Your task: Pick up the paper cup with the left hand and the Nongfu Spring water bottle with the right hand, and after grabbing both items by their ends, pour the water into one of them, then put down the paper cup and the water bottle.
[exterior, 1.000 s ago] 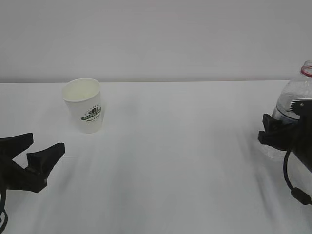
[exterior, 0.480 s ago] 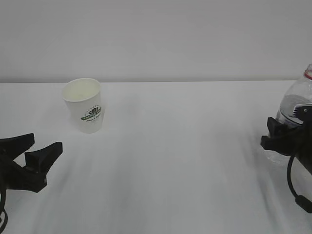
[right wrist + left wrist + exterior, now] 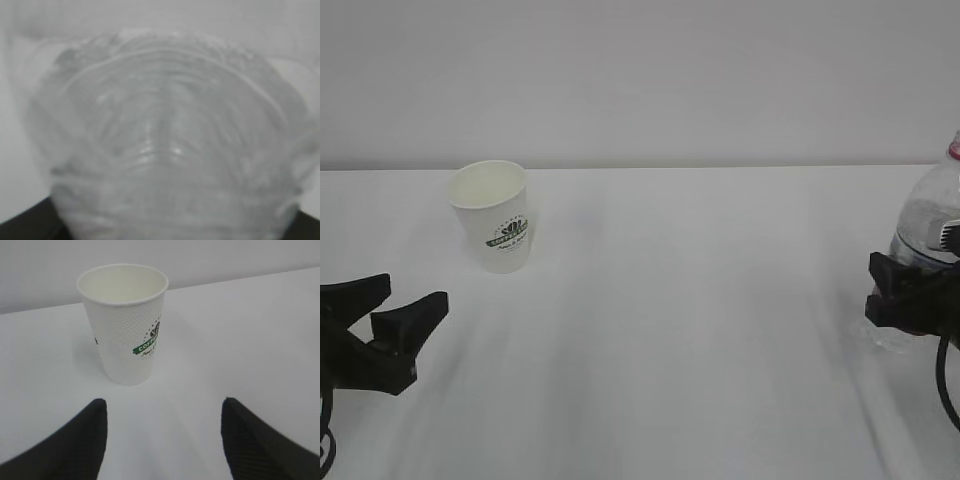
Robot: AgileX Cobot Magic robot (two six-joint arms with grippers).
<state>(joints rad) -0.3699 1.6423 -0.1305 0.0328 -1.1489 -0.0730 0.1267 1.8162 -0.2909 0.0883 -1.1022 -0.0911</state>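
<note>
The paper cup [image 3: 493,216] stands upright on the white table [image 3: 680,320], left of the middle and toward the far edge, its long axis vertical and its open mouth pointing up. It is a tapered shape, wider at the rolled rim, with a finely dimpled white wall, a green round logo on its side and a cream inside. The left claw [image 3: 405,298] sits low near the table's left front, short of the cup, its two black wedge-shaped fingers [image 3: 75,440] spread wide with nothing between them. At the far right the water bottle [image 3: 928,225] stands upright, red neck ring on top, its clear ribbed plastic blurred in the right wrist view. The right claw [image 3: 910,300] is set about its lower body and grips the bottle.
</note>
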